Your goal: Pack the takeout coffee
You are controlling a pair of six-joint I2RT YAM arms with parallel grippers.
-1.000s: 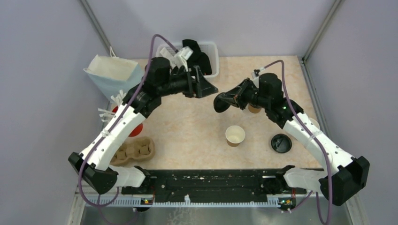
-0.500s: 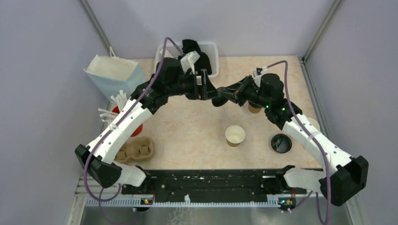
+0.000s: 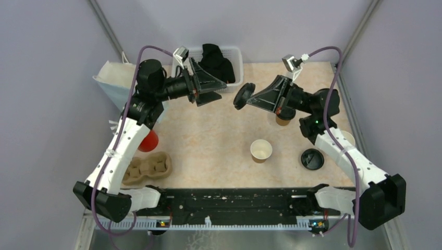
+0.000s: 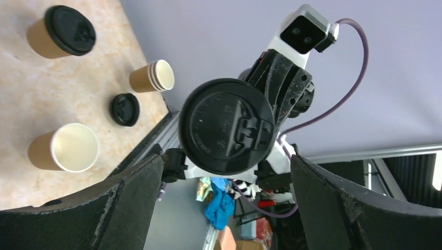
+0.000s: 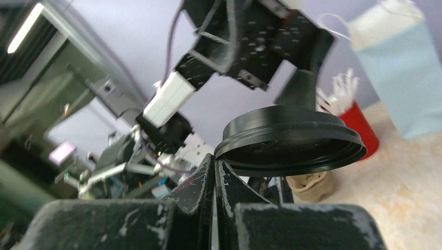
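A: Ground and enclosure?

B: Beige marbled tabletop (image 3: 208, 140), matte. Pale lilac walls (image 3: 281, 26) on three sides, with metal posts in the far corners. A black rail (image 3: 229, 205) runs along the bottom edge by the arm bases. Both wrist views look past the table into a blurred room with grey framing; the right wrist view has a strip light at upper left.

A: Task item?

B: In two parts. The kraft cup (image 3: 261, 150), white inside, stands upright and open at lower centre-right of the top view. The black lid (image 3: 243, 96) is in the air at upper centre, on edge, its face toward the left arm. A lidded kraft cup (image 3: 283, 121) stands just behind the right arm, half hidden. The left wrist view shows it in the upper left corner.

A: Fingers?

B: Right gripper (image 3: 252, 99): tips pinched together on the lid's rim, plain in the right wrist view. Left gripper (image 3: 216, 88): fingers (image 4: 125, 213) spread wide, holding nothing. The lid sits centred in their gap in the left wrist view, but the top view shows it apart from the tips.

A: Rest of the surface?

B:
- Loose lid (image 3: 312, 159): flat, right of the open cup and apart from it.
- Nested cups (image 3: 346, 136): right edge, partly under the right arm.
- White basket (image 3: 240, 62): top centre, dark items inside.
- Pale blue bag (image 3: 120, 78): upper left.
- Red cup (image 3: 148, 141): beneath the left arm, white straws standing in it.
- Cardboard carrier (image 3: 154, 166): lower left.
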